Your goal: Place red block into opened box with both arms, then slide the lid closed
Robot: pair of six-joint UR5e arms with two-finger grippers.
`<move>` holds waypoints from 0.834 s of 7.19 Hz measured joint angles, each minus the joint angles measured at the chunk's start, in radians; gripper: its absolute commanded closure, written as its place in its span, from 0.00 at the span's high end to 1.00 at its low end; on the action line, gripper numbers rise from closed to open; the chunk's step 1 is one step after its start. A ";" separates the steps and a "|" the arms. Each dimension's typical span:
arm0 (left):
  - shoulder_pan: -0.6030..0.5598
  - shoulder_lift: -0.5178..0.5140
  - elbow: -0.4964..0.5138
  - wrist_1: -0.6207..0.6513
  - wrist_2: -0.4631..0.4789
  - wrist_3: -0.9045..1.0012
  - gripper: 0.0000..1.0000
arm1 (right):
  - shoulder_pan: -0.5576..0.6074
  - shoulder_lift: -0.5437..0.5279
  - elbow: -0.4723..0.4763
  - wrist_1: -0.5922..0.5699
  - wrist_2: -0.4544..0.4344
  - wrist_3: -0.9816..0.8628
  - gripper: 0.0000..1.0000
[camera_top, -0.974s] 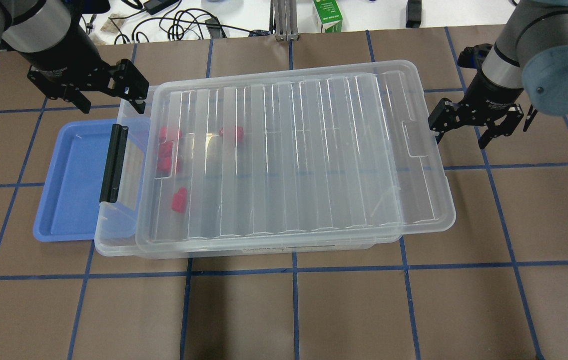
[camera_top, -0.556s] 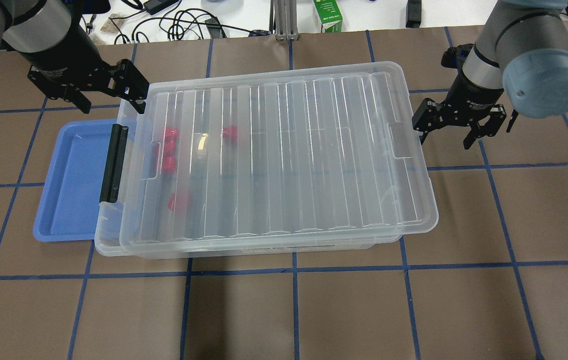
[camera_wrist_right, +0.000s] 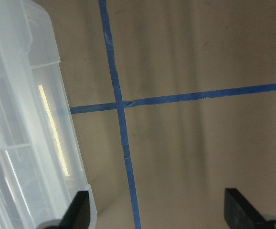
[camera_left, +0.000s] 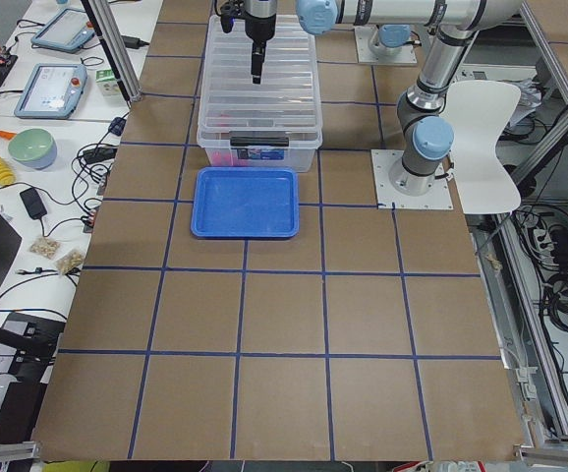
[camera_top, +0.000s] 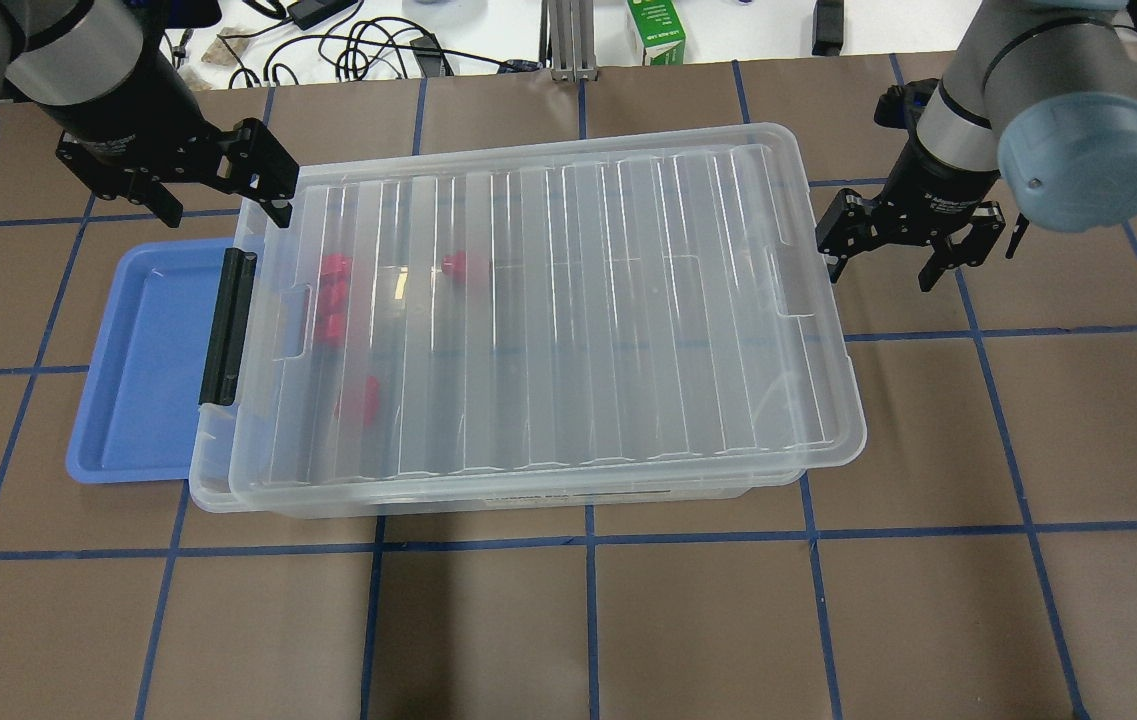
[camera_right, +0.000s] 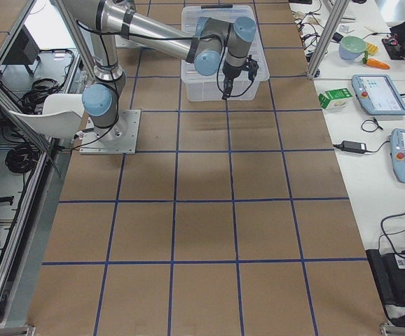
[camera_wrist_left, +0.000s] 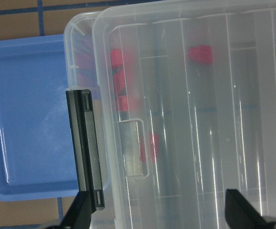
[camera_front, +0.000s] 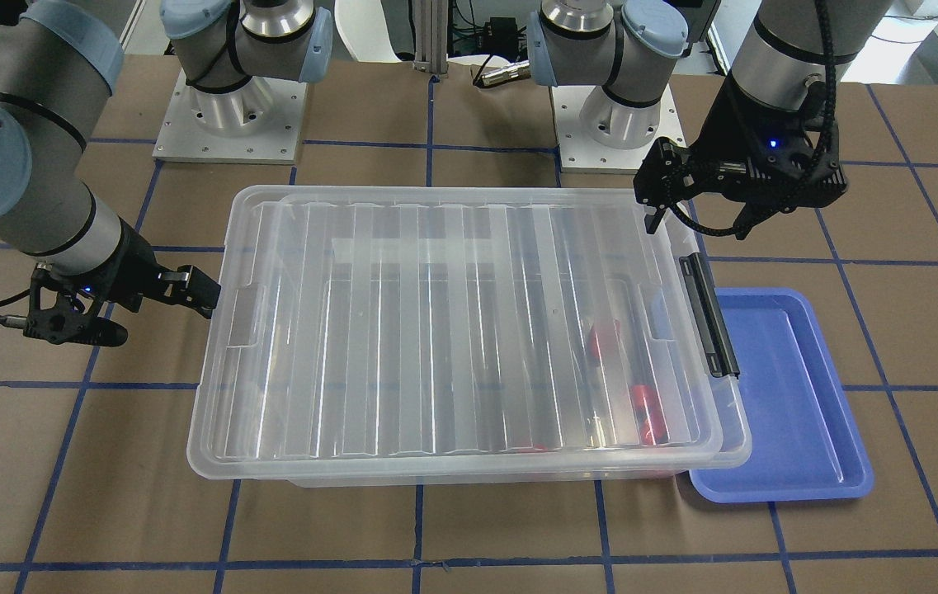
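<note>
Brown-paper table with a blue tape grid, box in the middle. Red blocks are inside, bunched toward the latch end, visible through the lid. Lid lies on top of the box, slightly skewed, not home: a strip of box rim shows at the latch end and the lid overhangs the other end.

Right gripper is spread wide and empty, one finger at the lid's short edge by the notch (contact unclear). Left gripper is also spread and empty, over the far corner at the latch end.

Judgement: lid is light, thin, slick and flexes easily. Push flat on the short-edge rim near the notch, don't pinch. An off-centre push likely skews it more.

Blue tray sits at the latch end, partly under the box rim. The left fingers are well above the lid's path. Green carton and cables are well apart.
</note>
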 measured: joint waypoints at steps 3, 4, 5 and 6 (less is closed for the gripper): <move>0.000 0.001 0.000 0.000 0.000 0.000 1.00 | -0.003 -0.032 -0.155 0.158 -0.007 -0.001 1.00; 0.000 0.001 0.000 0.000 0.000 0.000 1.00 | -0.001 -0.067 -0.192 0.249 -0.004 0.019 1.00; 0.000 0.001 0.000 0.000 0.000 0.000 1.00 | 0.008 -0.115 -0.207 0.318 0.001 0.064 1.00; 0.000 0.002 0.000 0.000 0.000 0.000 1.00 | 0.033 -0.155 -0.211 0.360 0.003 0.126 1.00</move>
